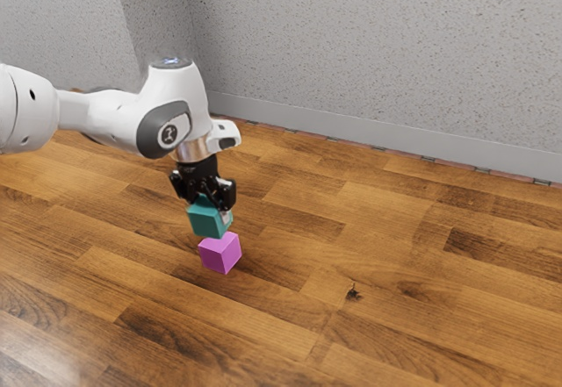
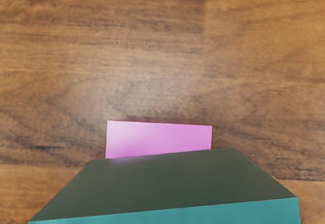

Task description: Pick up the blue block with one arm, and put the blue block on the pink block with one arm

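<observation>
The gripper (image 1: 209, 203) squeezes the blue block (image 1: 209, 220) right over the pink block (image 1: 219, 253), a bit toward 11 o'clock of it, so the putting-down step is on, and next it should slide toward 5 o'clock, lower softly and let go.

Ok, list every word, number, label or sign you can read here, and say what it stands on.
No text can be read.
The blue block and the pink block: plain faces, no marks.
The arm's joint cap: a round pale emblem, no legible letters.
</observation>
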Controlling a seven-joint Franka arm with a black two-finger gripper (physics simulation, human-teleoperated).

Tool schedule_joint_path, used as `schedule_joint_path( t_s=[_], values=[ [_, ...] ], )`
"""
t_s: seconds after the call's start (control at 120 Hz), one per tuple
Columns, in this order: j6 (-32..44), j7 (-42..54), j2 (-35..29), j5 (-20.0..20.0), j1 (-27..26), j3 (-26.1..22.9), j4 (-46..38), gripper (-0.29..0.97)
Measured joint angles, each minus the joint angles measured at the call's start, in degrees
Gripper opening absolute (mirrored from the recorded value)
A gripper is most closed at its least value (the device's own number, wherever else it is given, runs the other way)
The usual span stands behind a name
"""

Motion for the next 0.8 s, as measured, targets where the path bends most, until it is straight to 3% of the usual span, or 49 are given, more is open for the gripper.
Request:
schedule_joint_path(
  t_s=[0.25,0.8],
  values=[
    [0.9,1.2,3.7,0.1,0.6,0.9,1.4,0.32],
    [1.8,2.8,4.1,0.3,0.6,0.4,1.6,0.32]
  ],
)
